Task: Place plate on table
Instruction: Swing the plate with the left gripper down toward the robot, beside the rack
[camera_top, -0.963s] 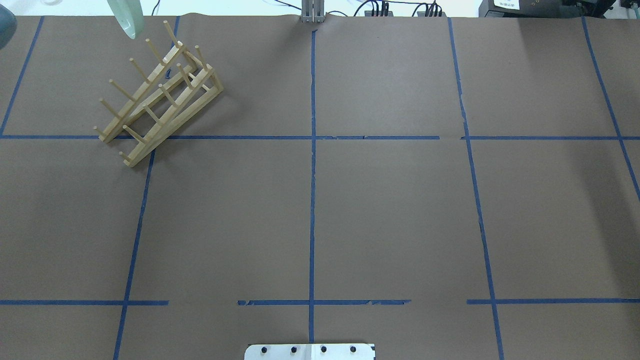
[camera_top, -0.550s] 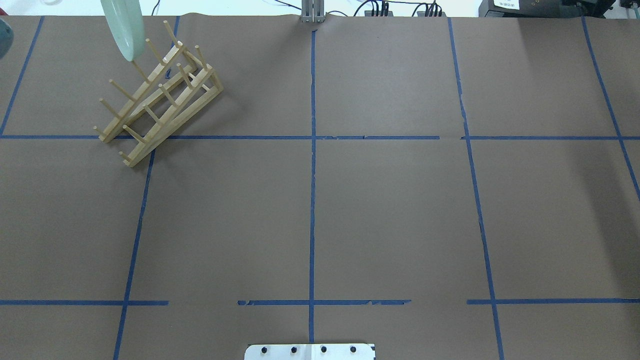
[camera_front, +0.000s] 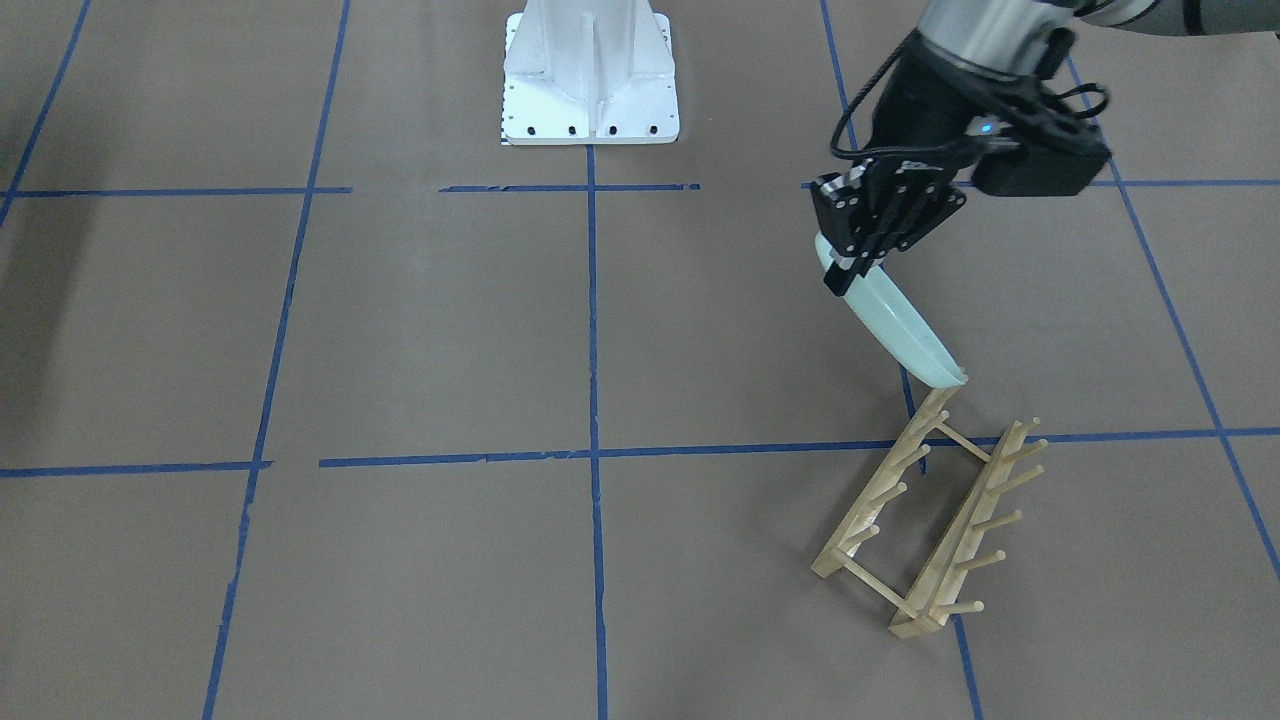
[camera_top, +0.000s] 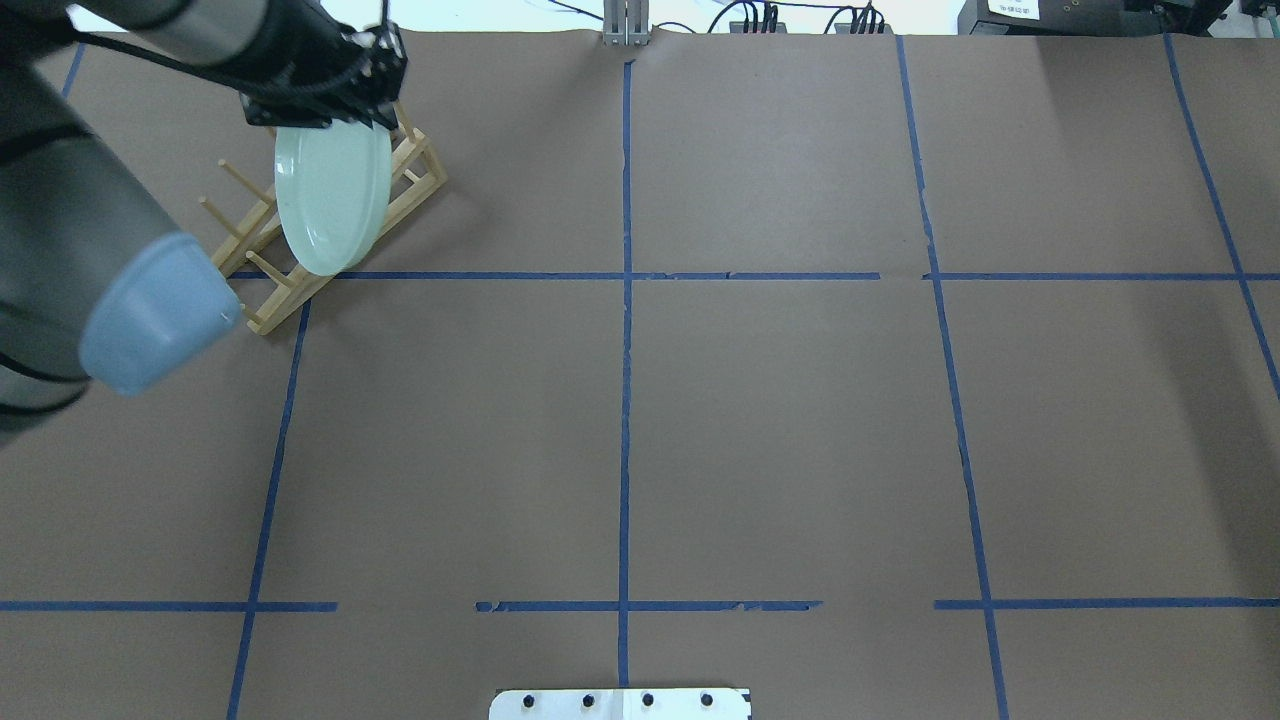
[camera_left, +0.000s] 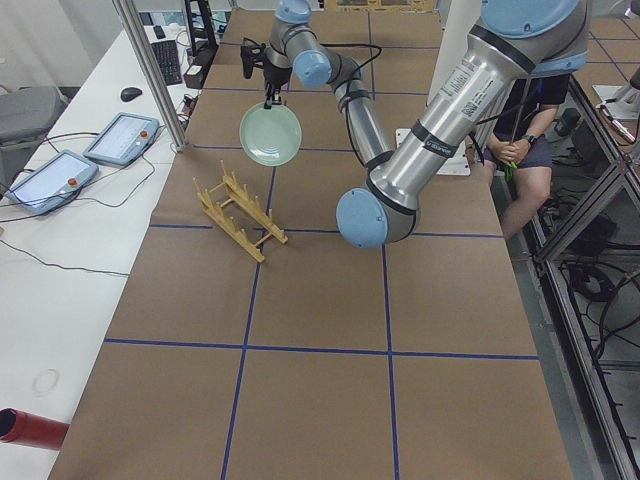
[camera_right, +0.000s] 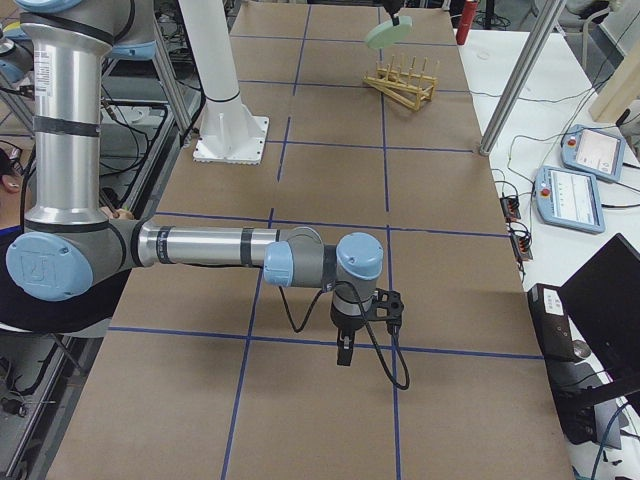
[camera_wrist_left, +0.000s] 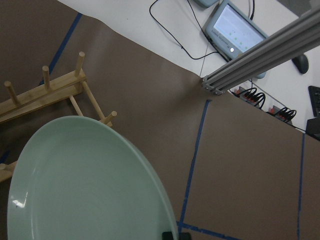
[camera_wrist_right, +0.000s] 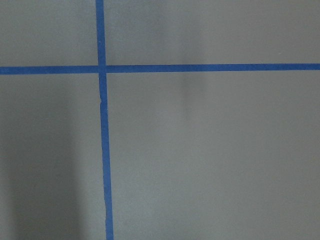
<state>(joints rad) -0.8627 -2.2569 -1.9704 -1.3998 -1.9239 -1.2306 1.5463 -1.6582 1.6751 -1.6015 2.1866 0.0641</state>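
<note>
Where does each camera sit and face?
Front-facing: across table, facing base; left claw grips plate.
Overhead: behind base, looking down; left arm.
Exterior left: left end; left arm near.
Exterior right: right end; right arm near.
Left wrist: over plate toward rack.
Right wrist: down at table; no arm.
All but right wrist share plate, rack.

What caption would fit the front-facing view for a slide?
Left gripper holds a tilted green plate in the air near a wooden rack.
</note>
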